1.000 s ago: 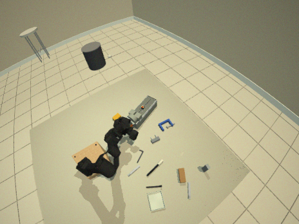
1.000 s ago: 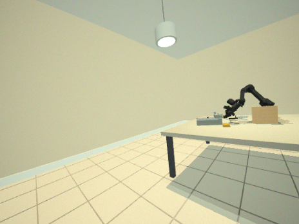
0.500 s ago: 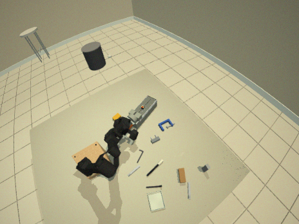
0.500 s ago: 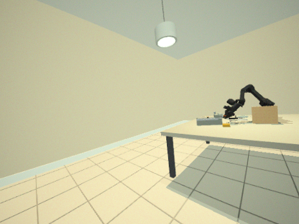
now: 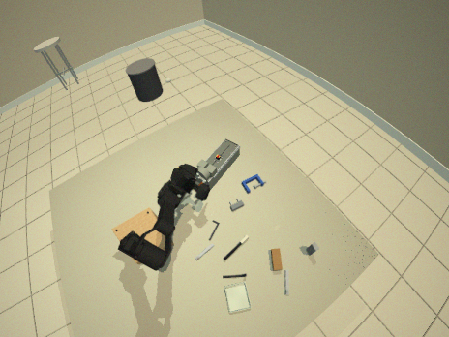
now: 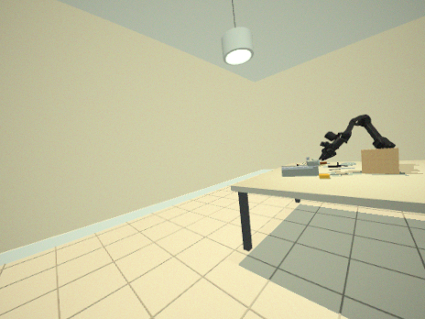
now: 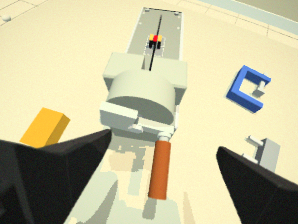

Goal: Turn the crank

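Observation:
The grey machine (image 5: 232, 157) (image 6: 299, 171) (image 7: 171, 31) stands on the table with its slotted slide track pointing away from the arm. In the wrist view the red pointer (image 7: 155, 38) sits between the two brass marks and looks about level with them; a small offset is too fine to tell. The crank's orange-brown handle (image 7: 160, 170) points back toward the arm from the crank's right end. My gripper (image 7: 164, 142) is open and empty, its fingers standing wide on either side of the handle, with visible gaps and no contact.
A yellow block (image 7: 46, 127) lies left of the machine. A blue clamp (image 5: 246, 186) (image 7: 238, 91) and a grey pronged part (image 5: 236, 205) (image 7: 268, 154) lie to the right. Pens, a hex key, a brown block (image 5: 276, 260) and a glass-like square (image 5: 237, 297) lie farther off.

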Tool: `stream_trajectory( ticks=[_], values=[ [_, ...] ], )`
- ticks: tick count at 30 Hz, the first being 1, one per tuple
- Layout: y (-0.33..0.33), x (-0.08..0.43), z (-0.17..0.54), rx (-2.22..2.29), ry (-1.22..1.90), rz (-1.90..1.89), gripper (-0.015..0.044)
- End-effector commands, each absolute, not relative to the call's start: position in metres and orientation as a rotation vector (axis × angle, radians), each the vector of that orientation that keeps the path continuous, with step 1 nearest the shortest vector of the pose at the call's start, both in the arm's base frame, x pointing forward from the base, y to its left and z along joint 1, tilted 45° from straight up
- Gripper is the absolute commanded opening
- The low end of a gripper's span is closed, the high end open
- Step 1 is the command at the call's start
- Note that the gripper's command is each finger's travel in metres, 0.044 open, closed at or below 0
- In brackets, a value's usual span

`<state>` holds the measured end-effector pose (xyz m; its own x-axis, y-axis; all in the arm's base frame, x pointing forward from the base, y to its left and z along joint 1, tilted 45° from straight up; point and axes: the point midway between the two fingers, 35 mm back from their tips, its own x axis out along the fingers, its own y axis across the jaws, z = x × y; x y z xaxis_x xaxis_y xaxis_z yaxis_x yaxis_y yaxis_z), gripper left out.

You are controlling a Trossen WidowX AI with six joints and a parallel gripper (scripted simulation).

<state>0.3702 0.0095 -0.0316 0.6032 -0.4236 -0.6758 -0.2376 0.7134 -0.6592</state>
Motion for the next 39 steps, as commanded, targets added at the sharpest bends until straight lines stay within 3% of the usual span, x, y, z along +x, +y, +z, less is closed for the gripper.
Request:
stream_trajectory(
  ticks=[1, 11, 39],
  values=[
    [0.023, 0.375, -0.018, -0.794, 0.939, -0.126, 0.044],
    [0.073, 0.38, 0.032, -0.796, 0.94, -0.118, 0.044],
    [0.098, 0.475, 0.002, -0.709, 0.985, -0.322, 0.044]
  ],
)
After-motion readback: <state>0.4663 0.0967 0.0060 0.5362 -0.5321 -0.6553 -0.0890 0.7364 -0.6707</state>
